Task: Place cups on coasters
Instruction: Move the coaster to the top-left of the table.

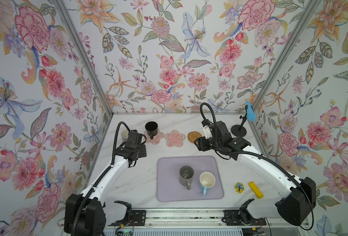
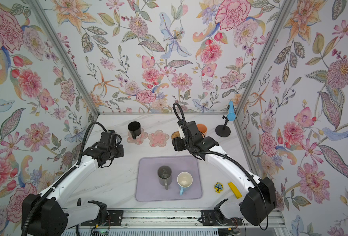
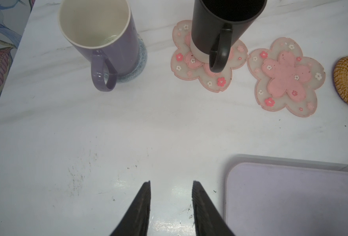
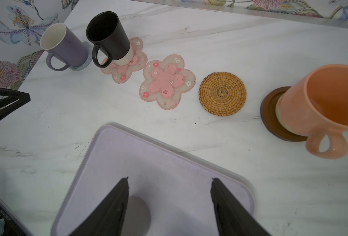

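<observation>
Front edge first: yellow block (image 1: 255, 189) and tree token (image 1: 239, 187) lie side by side on the table (image 1: 140, 183), R of the mat (image 1: 169, 192) and apart from it. On the mat, grey mug (image 1: 186, 175) and blue mug (image 1: 206, 180) stand upright, just beside each other, handles twd the front; neither is on a coaster. Up a bit: L gripper (image 3: 171, 183) hovers over bare table by the mat's corner, jaws parted, nothing btwn them, so released. R gripper (image 4: 170, 179) hangs over the mat's far part, jaws wider apart, also gripping nothing. A grey round blur (image 4: 140, 212) sits low in its wrist view, can't tell what. Now the back row, five coasters in a line, L to R from above. Knit coaster (image 3: 140, 61) w/ lav mug (image 3: 99, 40) on it, upright, near the side wall. Flower coaster (image 3: 220, 81) w/ black mug (image 3: 220, 30) on it, handle twd the front. 2nd flower coaster (image 3: 287, 77) bare, petals touching or a hair off the first, can't tell which. Rattan coaster (image 4: 223, 94) bare, near it but apart. Brown disc (image 4: 271, 120) w/ peach mug (image 4: 322, 106) on it, mug off-centre, disc rim showing on one side. Far R corner: black stand (image 1: 238, 130) w/ a blue mic-like head, apart from the coasters.
</observation>
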You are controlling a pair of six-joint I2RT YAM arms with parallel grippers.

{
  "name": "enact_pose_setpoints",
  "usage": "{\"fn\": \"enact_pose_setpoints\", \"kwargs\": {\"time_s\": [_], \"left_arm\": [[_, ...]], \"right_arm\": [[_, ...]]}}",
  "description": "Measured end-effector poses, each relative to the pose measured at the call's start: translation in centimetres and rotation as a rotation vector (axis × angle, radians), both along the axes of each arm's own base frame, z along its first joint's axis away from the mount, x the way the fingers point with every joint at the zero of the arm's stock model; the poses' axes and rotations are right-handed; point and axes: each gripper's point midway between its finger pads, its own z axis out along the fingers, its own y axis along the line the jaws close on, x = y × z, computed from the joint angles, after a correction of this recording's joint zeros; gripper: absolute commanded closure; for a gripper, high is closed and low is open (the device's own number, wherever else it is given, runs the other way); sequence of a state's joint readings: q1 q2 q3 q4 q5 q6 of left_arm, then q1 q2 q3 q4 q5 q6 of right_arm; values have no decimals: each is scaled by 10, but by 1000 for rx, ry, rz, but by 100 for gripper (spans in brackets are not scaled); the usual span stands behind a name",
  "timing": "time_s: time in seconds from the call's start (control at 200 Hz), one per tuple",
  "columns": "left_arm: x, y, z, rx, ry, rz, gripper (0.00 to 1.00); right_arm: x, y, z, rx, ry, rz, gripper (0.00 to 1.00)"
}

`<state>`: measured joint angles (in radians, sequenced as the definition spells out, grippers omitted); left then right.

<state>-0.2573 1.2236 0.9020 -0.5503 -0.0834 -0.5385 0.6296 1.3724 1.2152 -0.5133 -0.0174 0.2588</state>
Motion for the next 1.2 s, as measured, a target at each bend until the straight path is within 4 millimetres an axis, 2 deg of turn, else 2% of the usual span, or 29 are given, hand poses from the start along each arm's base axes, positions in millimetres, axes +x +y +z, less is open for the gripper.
{"fn": "enact_pose_setpoints", "kwargs": {"time_s": [0.145,0.34,0.48,0.656,0.776,0.986,1.201], "left_arm": [[-3,1,-11,-10,9,15,75],[3,-3,-30,-54,31,43,82],[13,1,-48,-76,60,94,85],[26,19,-68,-123,82,205,85],[45,24,-70,-162,65,247,85],[96,14,-68,-207,24,243,85],[125,11,-80,-213,31,259,86]], "right_arm": [[0,3,1,7,-4,3,37],[11,14,-11,13,14,10,53],[32,34,-25,15,35,29,57],[63,67,-38,47,49,59,60],[83,92,-49,96,68,78,61],[112,131,-76,189,134,91,62],[136,157,-105,248,194,87,62]]}}
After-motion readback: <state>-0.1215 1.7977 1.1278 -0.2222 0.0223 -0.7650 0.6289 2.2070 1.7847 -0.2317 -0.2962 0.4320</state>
